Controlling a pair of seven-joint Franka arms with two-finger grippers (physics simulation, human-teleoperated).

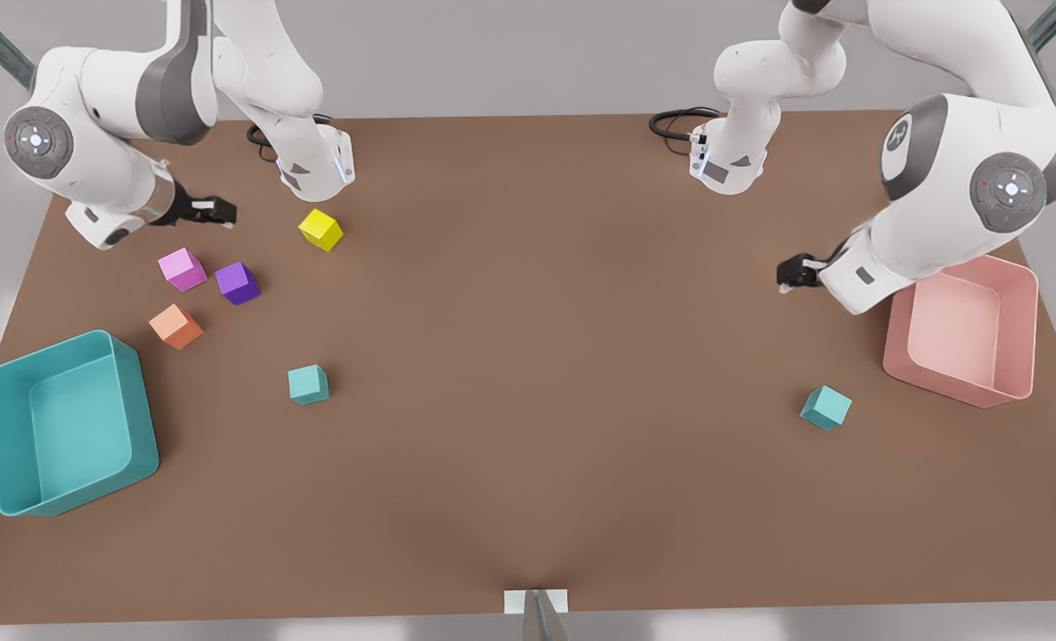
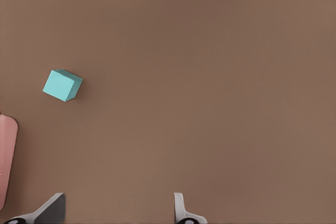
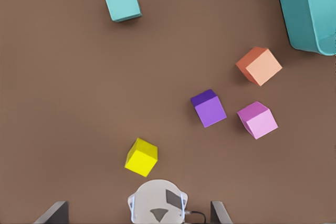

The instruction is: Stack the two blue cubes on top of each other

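Note:
Two blue cubes lie far apart on the brown table. One blue cube [image 1: 308,385] [image 3: 122,1] sits toward the front view's left, the other blue cube [image 1: 825,408] [image 2: 62,85] toward the front view's right, near the pink bin. My left gripper [image 1: 791,271] [image 2: 118,213] hovers open at the front view's right, farther back than that cube and apart from it. My right gripper [image 1: 216,212] [image 3: 137,213] hovers open at the front view's left, above the cluster of coloured cubes, well behind the other blue cube. Neither gripper holds anything.
A yellow cube [image 1: 320,230], a pink cube [image 1: 182,269], a purple cube [image 1: 237,283] and an orange cube [image 1: 174,327] lie at the back left. A teal bin [image 1: 12,418] stands at the left edge, a pink bin [image 1: 1018,329] at the right edge.

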